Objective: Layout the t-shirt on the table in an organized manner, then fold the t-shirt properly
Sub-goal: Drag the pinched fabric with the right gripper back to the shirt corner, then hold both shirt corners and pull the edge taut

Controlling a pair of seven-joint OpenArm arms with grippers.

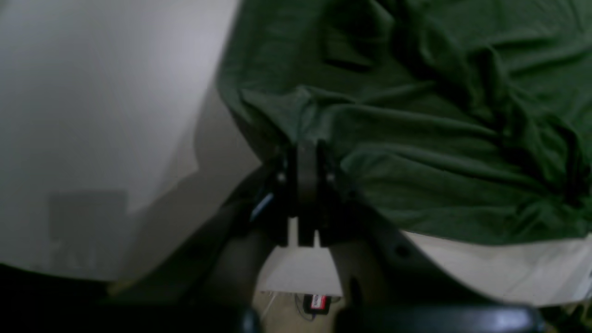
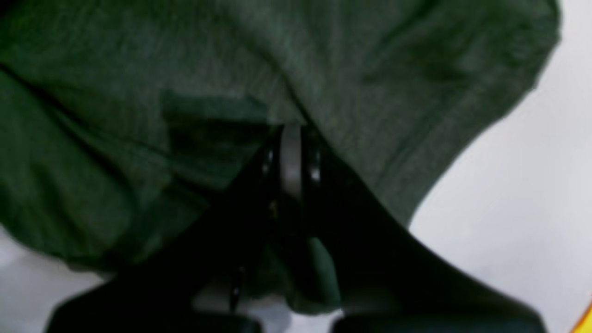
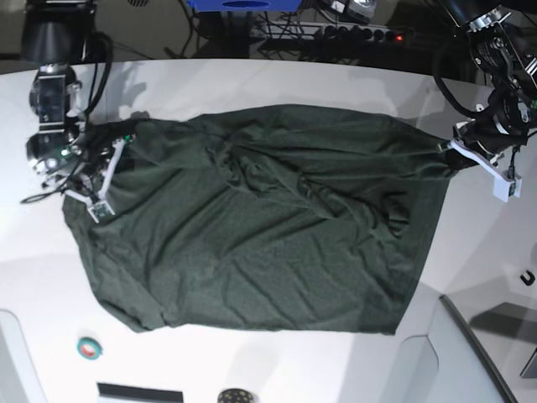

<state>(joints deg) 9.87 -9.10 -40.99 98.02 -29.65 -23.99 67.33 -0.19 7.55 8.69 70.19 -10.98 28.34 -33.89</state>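
In the base view, the white table [image 3: 277, 80] fills nearly the whole frame, its curved far edge running along the top against a dark room behind. At the far left of that view the right arm reaches down from the upper left corner, and the right gripper [image 3: 126, 138] sits at the left end of the t-shirt's upper edge. In the right wrist view its fingers [image 2: 290, 157] are pressed together with green cloth bunched around and under them, so they are clamped on the t-shirt [image 3: 260, 227].

At the lower left of the base view a small teal ring [image 3: 88, 347] lies on the bare tabletop, just below the shirt's lower left corner. The dark green t-shirt is spread across the middle of the table, wrinkled, wide side to side. Above it, at the top centre behind the table, stand a blue object [image 3: 243, 5] and a power strip [image 3: 361, 34] with a red light.

At the right, the left gripper [image 3: 449, 149] meets the shirt's upper right corner, which is drawn to a point. In the left wrist view the fingers are shut on a fold of the cloth. A dark seam line [image 3: 474, 344] curves through the table's lower right corner.
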